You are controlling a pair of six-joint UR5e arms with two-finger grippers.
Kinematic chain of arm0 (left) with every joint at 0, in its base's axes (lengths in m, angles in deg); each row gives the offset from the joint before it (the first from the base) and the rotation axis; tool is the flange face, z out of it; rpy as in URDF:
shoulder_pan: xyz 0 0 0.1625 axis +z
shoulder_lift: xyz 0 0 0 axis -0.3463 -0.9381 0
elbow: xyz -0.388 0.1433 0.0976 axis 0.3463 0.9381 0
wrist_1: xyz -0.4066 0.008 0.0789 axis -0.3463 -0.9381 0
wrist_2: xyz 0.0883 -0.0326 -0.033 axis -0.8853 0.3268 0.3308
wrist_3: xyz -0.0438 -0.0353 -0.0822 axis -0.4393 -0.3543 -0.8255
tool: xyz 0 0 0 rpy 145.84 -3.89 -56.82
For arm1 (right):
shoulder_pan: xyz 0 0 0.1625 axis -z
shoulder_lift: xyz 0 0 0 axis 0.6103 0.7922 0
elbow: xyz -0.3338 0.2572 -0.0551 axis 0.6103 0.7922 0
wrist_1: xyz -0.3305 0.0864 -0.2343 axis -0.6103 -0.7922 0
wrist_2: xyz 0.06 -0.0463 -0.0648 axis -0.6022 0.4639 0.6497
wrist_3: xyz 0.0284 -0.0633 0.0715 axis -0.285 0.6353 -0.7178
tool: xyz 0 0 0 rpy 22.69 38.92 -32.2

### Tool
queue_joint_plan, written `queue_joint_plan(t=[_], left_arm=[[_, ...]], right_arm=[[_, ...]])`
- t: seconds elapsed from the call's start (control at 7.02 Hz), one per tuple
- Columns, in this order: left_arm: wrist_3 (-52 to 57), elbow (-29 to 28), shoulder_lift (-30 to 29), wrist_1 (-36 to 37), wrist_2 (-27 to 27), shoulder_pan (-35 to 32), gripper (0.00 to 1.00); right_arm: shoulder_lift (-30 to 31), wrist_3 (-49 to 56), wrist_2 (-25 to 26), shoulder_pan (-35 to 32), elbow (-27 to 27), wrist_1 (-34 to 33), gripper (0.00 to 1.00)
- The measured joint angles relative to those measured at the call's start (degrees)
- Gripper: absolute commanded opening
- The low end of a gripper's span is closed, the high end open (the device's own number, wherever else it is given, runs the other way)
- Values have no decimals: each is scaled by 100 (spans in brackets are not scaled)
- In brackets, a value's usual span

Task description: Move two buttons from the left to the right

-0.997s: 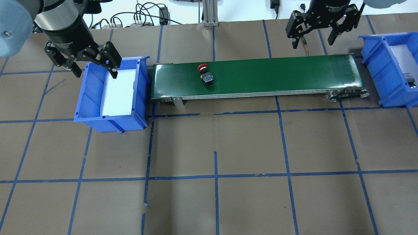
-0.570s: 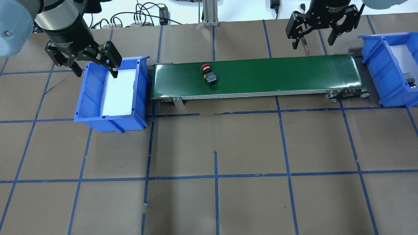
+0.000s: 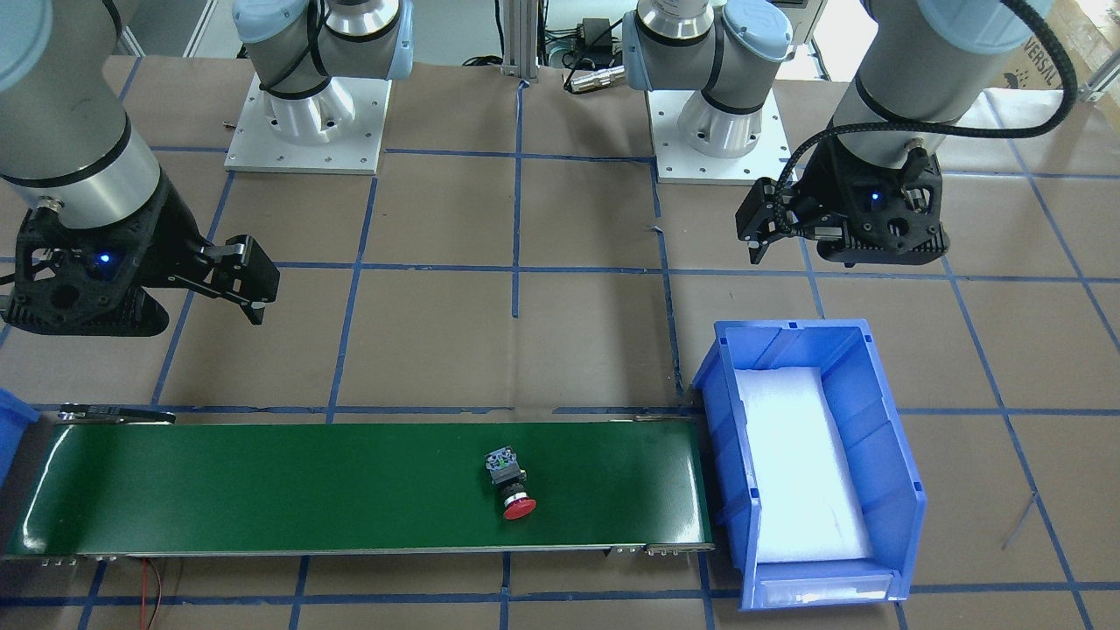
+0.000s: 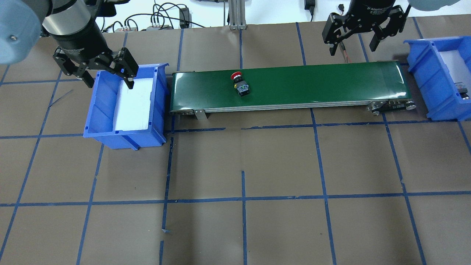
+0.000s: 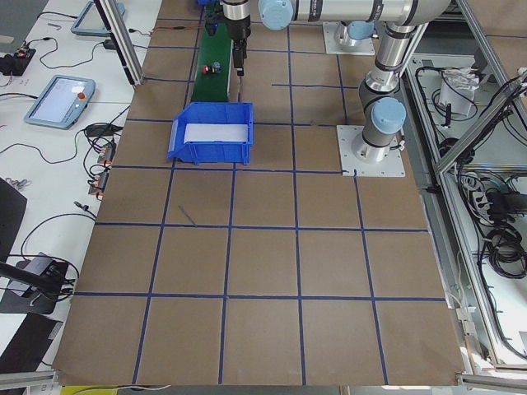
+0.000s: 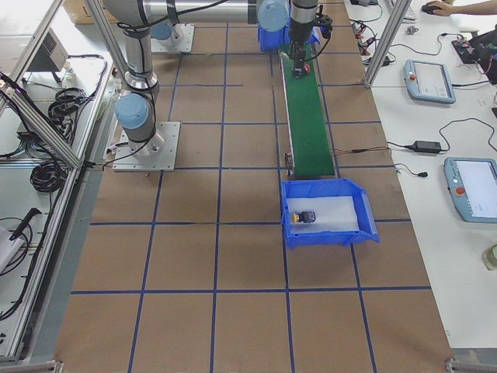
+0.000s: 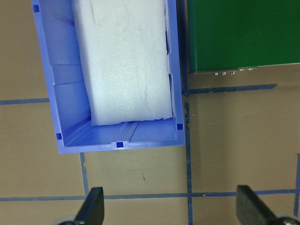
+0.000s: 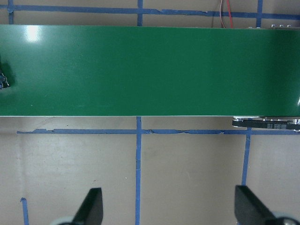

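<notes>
**Red button alone on the belt, both tools spread and holding nothing**

Over at the left, the left tool (image 4: pixel 109 81) hangs above the near end of the left blue bin (image 4: pixel 100 110). Its fingers are spread wide with nothing between them. One tip is over the white foam pad (image 4: pixel 134 103) that lines the bin, and the other is near the bin's right wall. Its wrist camera looks down past both fingertips (image 7: pixel 92 208) onto the bin and the brown table (image 4: pixel 243 165).

Just right of the bin the green conveyor belt (image 4: pixel 312 84) runs across the table. The red button (image 4: pixel 240 84) lies on its side on the belt's left third. Its red cap points away from the robot and its black body points toward it. It is well to the right of the left tool, beyond the bin's right wall, and touches neither tool. The right tool is a long way off along the belt.

The right tool (image 4: pixel 353 47) hangs high above the belt's right stretch, its fingers also spread and empty. In its wrist view only a dark sliver of the button shows at the belt's left edge.

At the far right sits the right blue bin (image 4: pixel 427 73). The second button (image 6: pixel 306 217) lies in it on white foam, a dark body with a touch of yellow at one end, well apart from both tools.
</notes>
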Motion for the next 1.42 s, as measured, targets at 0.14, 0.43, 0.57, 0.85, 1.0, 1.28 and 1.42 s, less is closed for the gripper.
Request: queue_joint_plan(t=[0.14,0.43,0.57,0.85,1.0,1.28,1.42], left_arm=[[11,21,-7,5,-4,7,100],[22,33,-16,10,-7,14,100],[23,35,-18,14,-7,14,100],[23,35,-19,17,-7,13,100],[23,35,-19,17,-5,14,100],[26,36,-20,17,-5,18,100],[29,36,-20,17,-6,22,100]], right_arm=[[0,0,0,0,0,-1,100],[1,-2,-7,0,-3,1,100],[0,-8,-22,0,-9,3,100],[-12,-15,-94,-1,-22,0,100],[-54,-20,-189,-13,-23,-46,100],[-290,-70,-491,-70,-4,-307,100],[-505,-96,-700,-149,9,-384,100]])
